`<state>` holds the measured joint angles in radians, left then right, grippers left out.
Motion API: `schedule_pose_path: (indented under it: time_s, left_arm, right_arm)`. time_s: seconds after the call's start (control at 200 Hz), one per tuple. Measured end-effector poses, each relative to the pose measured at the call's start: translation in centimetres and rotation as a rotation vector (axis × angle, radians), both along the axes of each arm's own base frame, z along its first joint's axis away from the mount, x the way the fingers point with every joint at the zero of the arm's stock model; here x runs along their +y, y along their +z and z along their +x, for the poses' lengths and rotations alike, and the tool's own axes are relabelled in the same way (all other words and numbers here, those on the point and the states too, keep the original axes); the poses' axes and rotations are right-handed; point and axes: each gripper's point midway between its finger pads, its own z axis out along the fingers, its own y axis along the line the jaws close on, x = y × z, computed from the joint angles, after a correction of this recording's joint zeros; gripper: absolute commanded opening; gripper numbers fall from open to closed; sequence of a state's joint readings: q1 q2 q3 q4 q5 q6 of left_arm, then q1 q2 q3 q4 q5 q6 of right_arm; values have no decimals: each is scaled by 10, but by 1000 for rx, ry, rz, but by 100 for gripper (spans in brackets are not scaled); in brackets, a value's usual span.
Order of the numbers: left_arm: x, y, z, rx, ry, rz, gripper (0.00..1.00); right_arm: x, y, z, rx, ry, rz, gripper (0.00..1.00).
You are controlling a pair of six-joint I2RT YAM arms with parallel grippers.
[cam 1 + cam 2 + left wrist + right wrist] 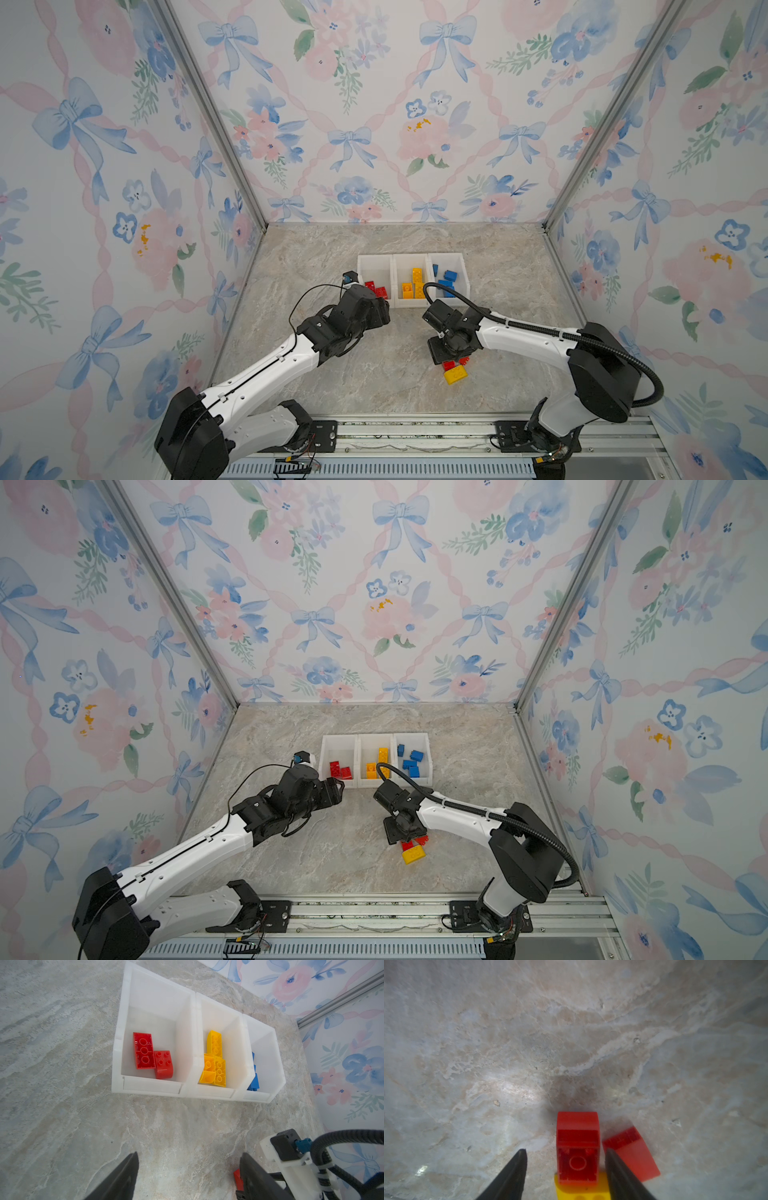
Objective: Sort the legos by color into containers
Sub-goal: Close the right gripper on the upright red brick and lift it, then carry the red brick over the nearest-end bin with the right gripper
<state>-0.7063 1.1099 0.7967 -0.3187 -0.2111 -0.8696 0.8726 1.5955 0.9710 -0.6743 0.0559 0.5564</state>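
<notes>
The containers point(375, 258) point(338, 739) point(151, 1086) are three joined white bins at the back of the table. The left bin holds red legos point(376, 289) point(152, 1057), the middle one yellow legos point(413, 284) point(215, 1064), the right one blue legos point(446, 282) point(254, 1082). My left gripper point(386, 311) point(340, 789) point(188, 1169) hovers open and empty before the left bin. My right gripper point(451, 360) point(405, 838) point(566, 1165) is low over the table, jaws open around a red lego point(578, 1147) point(449, 366). That brick rests against a yellow lego point(581, 1190) point(455, 375) point(413, 855). Another red lego point(633, 1153) point(464, 360) lies just outside one finger.
The marble table point(332, 374) is walled by floral panels on three sides, with an aluminium rail point(415, 432) along the front. The right arm's black cable hose point(457, 297) arcs over the front of the middle and right bins.
</notes>
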Motion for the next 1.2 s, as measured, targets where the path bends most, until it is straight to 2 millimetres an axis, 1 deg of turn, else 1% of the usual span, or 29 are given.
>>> schedule_pose_path:
  time_s: [0.19,0.365,0.54,0.64,0.72,0.845,0.96,1.095,1.195]
  left_arm:
    - [4,-3,0,3,9,4,79]
    - [6,-3,2,3,17,4,80]
    - [7,-4,3,7,23,8,80]
    - [9,-7,5,13,28,13,80]
    - [10,-8,6,16,34,15,81]
    - [13,-8,8,16,44,15,81]
    - [17,-8,9,17,56,15,82]
    - [22,-14,10,29,66,20,84]
    - [26,-20,9,40,72,26,85]
  right_arm:
    - [0,-11,-1,23,1,-23,59]
    - [0,-13,-2,28,8,-26,52]
    - [1,-20,-1,41,13,-42,36]
    - [2,-20,1,41,15,-43,30]
    - [5,-17,2,36,20,-39,27]
    - [10,-9,7,26,20,-27,25]
    - [21,6,16,3,28,-2,24]
    - [38,32,30,-39,44,42,24]
    - [54,56,43,-82,57,93,24]
